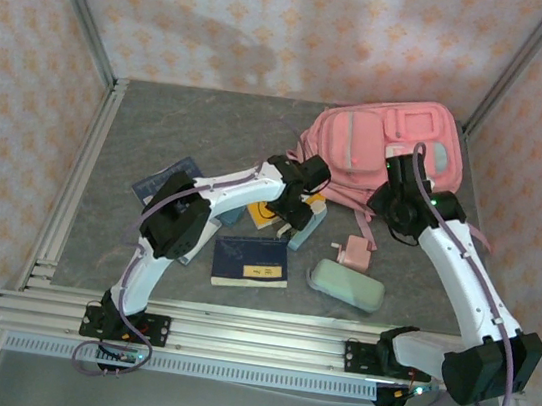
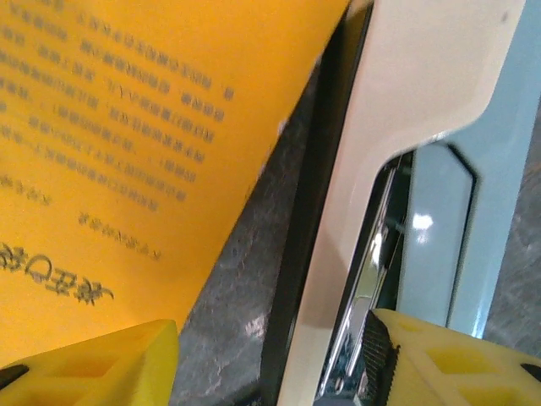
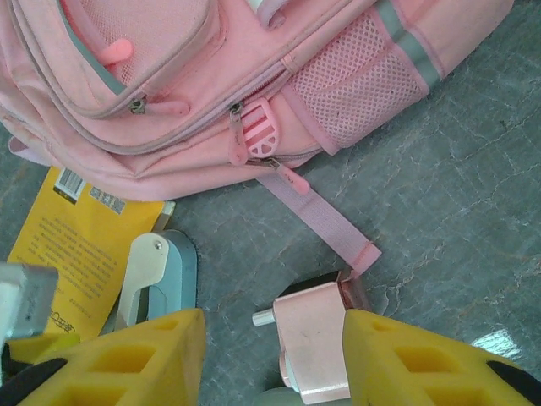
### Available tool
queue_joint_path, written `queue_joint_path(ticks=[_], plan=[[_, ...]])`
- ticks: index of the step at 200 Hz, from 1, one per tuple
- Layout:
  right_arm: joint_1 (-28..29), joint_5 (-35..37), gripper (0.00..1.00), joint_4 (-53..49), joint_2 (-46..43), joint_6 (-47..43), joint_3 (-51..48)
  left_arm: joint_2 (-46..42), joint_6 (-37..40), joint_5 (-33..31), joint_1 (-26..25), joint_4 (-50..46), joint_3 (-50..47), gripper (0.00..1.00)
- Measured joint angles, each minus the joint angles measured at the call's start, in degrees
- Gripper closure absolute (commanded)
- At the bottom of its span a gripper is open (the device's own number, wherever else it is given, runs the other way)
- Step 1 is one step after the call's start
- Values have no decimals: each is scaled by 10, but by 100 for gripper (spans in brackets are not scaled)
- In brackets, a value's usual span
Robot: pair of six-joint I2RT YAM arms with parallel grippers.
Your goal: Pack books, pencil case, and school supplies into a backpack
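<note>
Left wrist: your left gripper (image 2: 270, 362) stands parted astride the white-and-teal piece (image 2: 397, 127), orange book (image 2: 127, 127) alongside. Your right gripper (image 3: 270, 359) is parted too, with nothing between its fingers, near the backpack (image 3: 211, 101).

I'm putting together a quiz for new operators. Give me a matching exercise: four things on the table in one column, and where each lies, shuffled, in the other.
Things:
1. backpack
2. navy book
3. pencil case
4. pink gadget

Places:
A. near edge, right of the navy book
B. far right part of the table
C. between pencil case and backpack
D. near edge, around the middle

Pairs: 1-B; 2-D; 3-A; 4-C
</note>
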Motion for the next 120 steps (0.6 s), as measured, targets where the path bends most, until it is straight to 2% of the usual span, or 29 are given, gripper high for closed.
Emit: queue_joint_path(ticks=[25, 86, 105, 120], plan=[[0, -6, 55, 0, 0, -2, -8, 13, 7, 16, 11, 12, 8, 55], [0, -8, 55, 1, 0, -11, -16, 30, 10, 68, 23, 21, 8, 59], [0, -8, 56, 4, 0, -11, -21, 33, 11, 78, 23, 23, 9, 66], [0, -7, 56, 5, 0, -15, -22, 37, 15, 90, 24, 25, 12, 77]])
